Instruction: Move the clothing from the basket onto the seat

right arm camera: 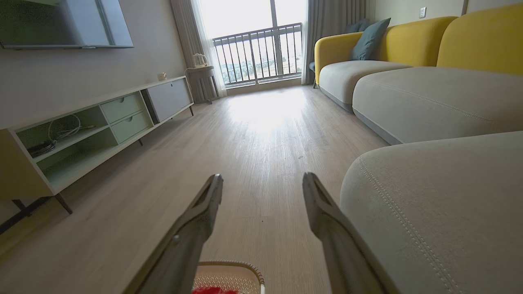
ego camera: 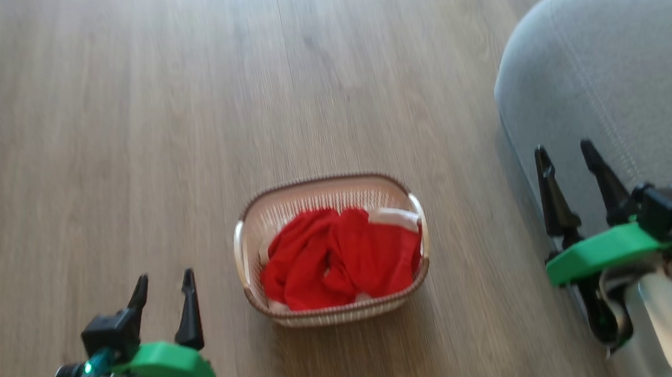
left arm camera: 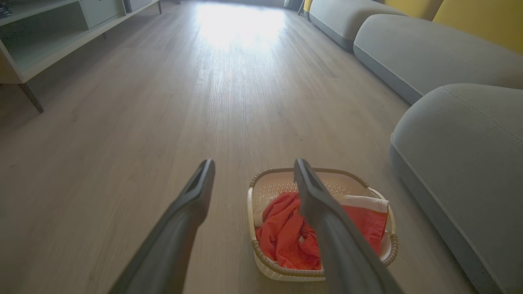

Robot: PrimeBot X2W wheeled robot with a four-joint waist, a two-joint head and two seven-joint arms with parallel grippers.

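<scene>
There's the left gripper (ego camera: pixel 164 277) and right gripper (ego camera: pixel 565 147), both spread, empty. The clothing (ego camera: pixel 341 257) lies heaped in the basket (ego camera: pixel 324 184) between them, the seat (ego camera: pixel 613 59) beside the right. Best dip in, pinch a thick fold.

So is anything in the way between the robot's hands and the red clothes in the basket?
Nothing visible. Only bare floor lies between the open left gripper and the basket, and the same for the open right gripper. The clothing lies uncovered inside it.
</scene>
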